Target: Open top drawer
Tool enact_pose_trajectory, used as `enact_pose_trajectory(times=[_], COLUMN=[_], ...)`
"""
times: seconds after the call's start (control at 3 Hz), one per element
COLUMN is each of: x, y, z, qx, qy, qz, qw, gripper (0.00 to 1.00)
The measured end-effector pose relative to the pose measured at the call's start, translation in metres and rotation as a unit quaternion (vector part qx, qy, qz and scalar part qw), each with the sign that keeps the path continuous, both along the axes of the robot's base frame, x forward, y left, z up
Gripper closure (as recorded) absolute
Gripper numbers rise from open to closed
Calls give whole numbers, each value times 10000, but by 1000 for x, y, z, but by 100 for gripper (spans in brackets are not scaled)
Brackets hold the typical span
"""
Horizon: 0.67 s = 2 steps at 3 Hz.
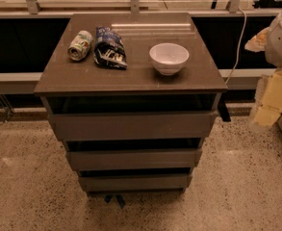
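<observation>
The top drawer [131,125] is the widest of three grey-brown fronts in a small cabinet at the middle of the camera view. Its front is plain and has no handle. A dark gap shows between it and the cabinet top [131,76]. Two narrower drawer fronts [133,159] sit below it. My gripper [264,113] hangs at the right edge of the view, pale yellow under a white arm part. It is to the right of the drawer front, higher than it, and not touching the cabinet.
On the cabinet top lie a crushed can [80,45], a dark snack bag [109,48] and a white bowl [169,57]. A ledge and railing run behind the cabinet. A white cable [237,42] hangs at the back right. Speckled floor surrounds the cabinet.
</observation>
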State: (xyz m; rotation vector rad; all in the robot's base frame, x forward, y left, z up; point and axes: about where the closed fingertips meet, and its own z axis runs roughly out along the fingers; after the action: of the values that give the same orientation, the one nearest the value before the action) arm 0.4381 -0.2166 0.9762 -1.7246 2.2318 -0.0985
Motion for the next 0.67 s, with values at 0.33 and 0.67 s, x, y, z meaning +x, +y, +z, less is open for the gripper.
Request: enact_pose_trajectory(times=[0.33,0.67], x=[0,1], y=[0,10], z=[0,-10], qx=[0,-43], qy=[0,-147], qz=[0,103], qw=[10000,9998], gripper=[0,0])
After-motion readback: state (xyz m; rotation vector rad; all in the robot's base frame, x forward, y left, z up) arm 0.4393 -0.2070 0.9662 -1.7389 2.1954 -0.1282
